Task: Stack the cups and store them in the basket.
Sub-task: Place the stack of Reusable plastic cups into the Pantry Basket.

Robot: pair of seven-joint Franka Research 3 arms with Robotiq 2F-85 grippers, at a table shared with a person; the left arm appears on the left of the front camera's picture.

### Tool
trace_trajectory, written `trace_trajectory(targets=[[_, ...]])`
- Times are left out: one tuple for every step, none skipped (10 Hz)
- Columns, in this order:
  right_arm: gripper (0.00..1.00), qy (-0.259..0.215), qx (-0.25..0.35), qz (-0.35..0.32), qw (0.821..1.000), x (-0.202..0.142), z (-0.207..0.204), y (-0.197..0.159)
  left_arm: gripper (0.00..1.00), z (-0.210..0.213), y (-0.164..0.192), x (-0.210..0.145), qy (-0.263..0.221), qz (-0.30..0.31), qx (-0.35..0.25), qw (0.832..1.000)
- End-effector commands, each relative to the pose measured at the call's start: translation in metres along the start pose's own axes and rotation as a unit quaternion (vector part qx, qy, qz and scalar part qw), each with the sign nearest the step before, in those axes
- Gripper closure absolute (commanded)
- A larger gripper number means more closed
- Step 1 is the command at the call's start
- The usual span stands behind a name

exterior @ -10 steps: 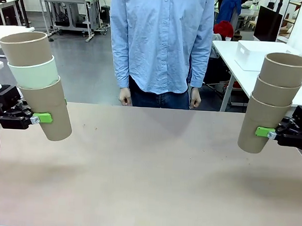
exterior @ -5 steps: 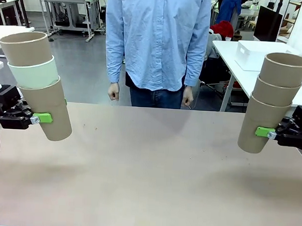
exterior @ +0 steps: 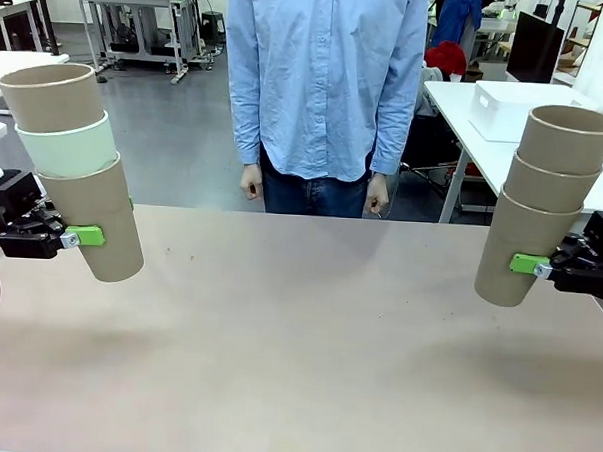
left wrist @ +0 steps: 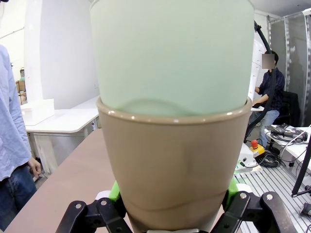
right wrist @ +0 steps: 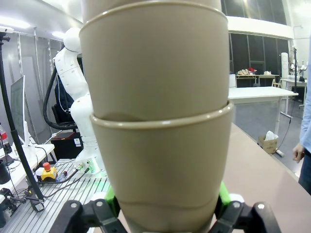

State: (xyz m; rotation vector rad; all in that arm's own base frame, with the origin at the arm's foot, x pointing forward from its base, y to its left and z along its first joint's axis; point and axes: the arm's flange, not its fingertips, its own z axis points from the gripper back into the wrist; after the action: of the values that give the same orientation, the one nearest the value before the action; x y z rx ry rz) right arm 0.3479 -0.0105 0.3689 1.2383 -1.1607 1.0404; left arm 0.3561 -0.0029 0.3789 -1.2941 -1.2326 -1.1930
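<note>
Left claw clamps tan-mint-tan cup stack; right claw clamps all-tan cup stack. Both lean outward above worktop; upper cups may slide off.

I see two nested stacks of three tall tapered cups, both raised off the tabletop. The left stack has a matte tan-brown cup at the bottom, a pale mint green cup in the middle and a tan one on top, and it leans outward. The right stack is all tan-brown and likewise leans outward.
</note>
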Motion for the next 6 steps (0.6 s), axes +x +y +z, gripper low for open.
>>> trace_trajectory(targets=[[0.13, -0.002, -0.001, 0.001, 1.000, 0.0052, 0.0005, 0.0012, 0.13, -0.0011, -0.0008, 0.0036, -0.004, -0.004, -0.003, 1.000], [0.13, -0.002, -0.001, 0.001, 1.000, 0.0052, 0.0005, 0.0012, 0.13, -0.0011, -0.0008, 0.0036, -0.004, -0.004, -0.003, 1.000], [0.13, -0.002, -0.001, 0.001, 1.000, 0.0052, 0.0005, 0.0012, 0.13, -0.0011, -0.0008, 0.0036, -0.004, -0.004, -0.003, 1.000], [0.13, -0.002, -0.001, 0.001, 1.000, 0.0052, 0.0005, 0.0012, 0.13, -0.0011, -0.0008, 0.0036, -0.004, -0.004, -0.003, 1.000], [0.13, -0.002, -0.001, 0.001, 1.000, 0.0052, 0.0005, 0.0012, 0.13, -0.0011, -0.0008, 0.0036, -0.004, -0.004, -0.003, 1.000], [0.13, -0.002, -0.001, 0.001, 1.000, 0.0052, 0.0005, 0.0012, 0.13, -0.0011, -0.0008, 0.0036, -0.004, -0.004, -0.003, 1.000]])
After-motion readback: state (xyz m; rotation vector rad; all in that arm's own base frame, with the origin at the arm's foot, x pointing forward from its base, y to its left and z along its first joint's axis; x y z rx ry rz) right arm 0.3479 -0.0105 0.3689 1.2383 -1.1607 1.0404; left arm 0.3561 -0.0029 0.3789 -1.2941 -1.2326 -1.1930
